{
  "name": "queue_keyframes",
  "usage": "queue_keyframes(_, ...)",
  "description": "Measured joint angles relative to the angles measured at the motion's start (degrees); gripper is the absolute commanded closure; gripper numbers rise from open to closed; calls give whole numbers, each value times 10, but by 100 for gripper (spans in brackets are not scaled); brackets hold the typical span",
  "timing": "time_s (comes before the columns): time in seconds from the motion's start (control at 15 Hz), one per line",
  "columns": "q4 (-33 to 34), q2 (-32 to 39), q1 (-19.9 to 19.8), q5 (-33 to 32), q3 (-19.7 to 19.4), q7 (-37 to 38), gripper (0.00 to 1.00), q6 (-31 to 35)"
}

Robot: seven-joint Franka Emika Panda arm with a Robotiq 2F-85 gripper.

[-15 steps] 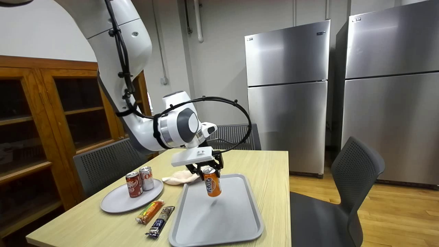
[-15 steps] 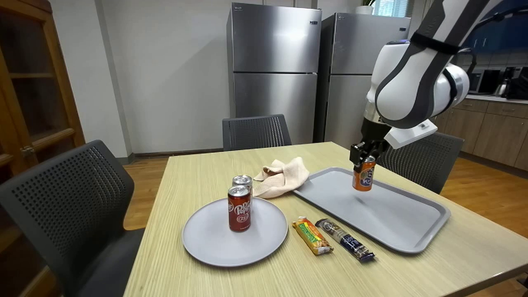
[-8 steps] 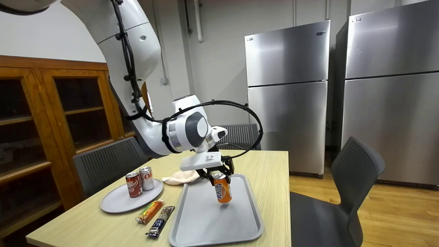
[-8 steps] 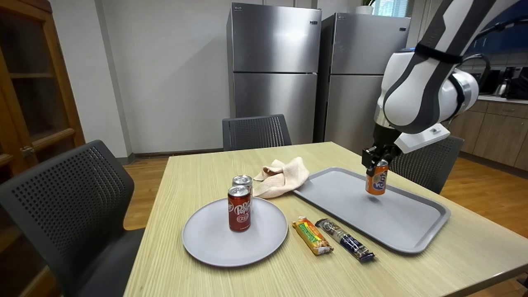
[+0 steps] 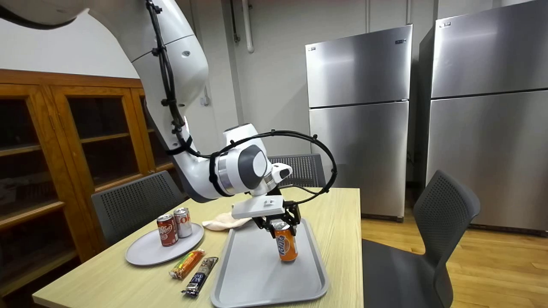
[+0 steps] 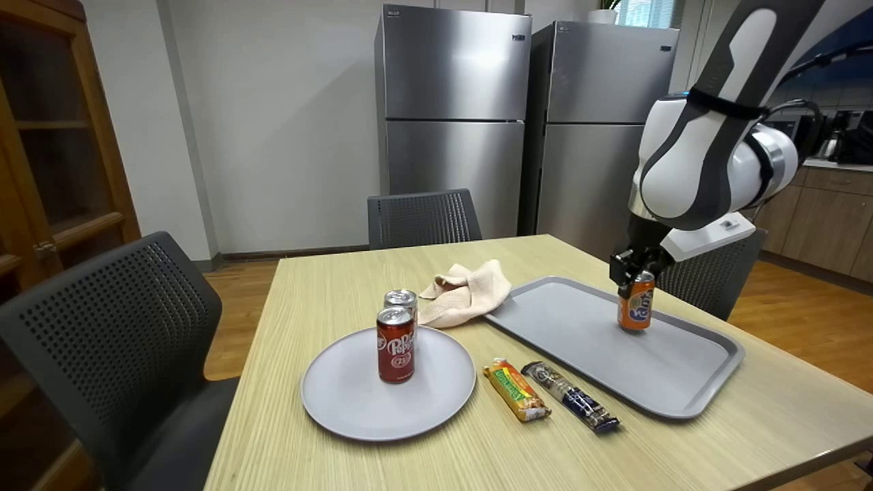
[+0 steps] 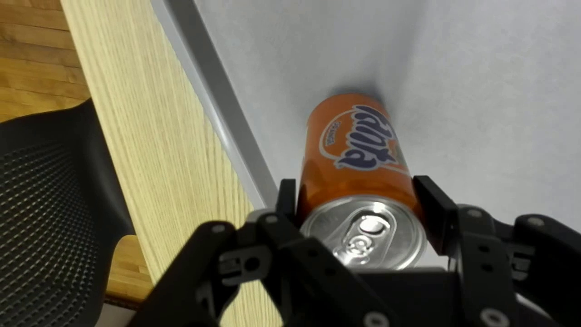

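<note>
The orange can [image 7: 356,141] is over the right half of the tray [image 5: 265,280], close to upright, its base either touching the surface or just above it; the views do not settle which. The gripper [image 7: 358,204] is clamped on the can, one finger [image 7: 433,213] each side of its upper part. In my judgement, good handling here means holding the can plumb, moving slowly and straight, and letting go only once the base sits flat, since a grip this high could tip it. Clearance appears least toward the tray's right edge [image 7: 218,100], so the fingers should part evenly. A crumpled towel [image 6: 470,293] lies beside the tray's far left corner; contact is unconfirmed. Left of the tray lie a dark snack bar [image 6: 570,397] and a yellow snack bar [image 6: 516,389], apart. Farther left, a plate [image 6: 341,409] bears a red can [image 6: 395,348] and a silver can [image 5: 183,223], both upright.
</note>
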Motion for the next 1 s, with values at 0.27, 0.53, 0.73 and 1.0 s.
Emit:
queue_keyframes(0.27,5,9,0,11,0,0,8,0)
queue_keyframes(0.53,12,7,0,14,-3,2,0,13)
queue_keyframes(0.73,15,-1,2,14,-9,2,0,34)
queue_keyframes(1.0,16,-13,19,14,-19,2,0,60)
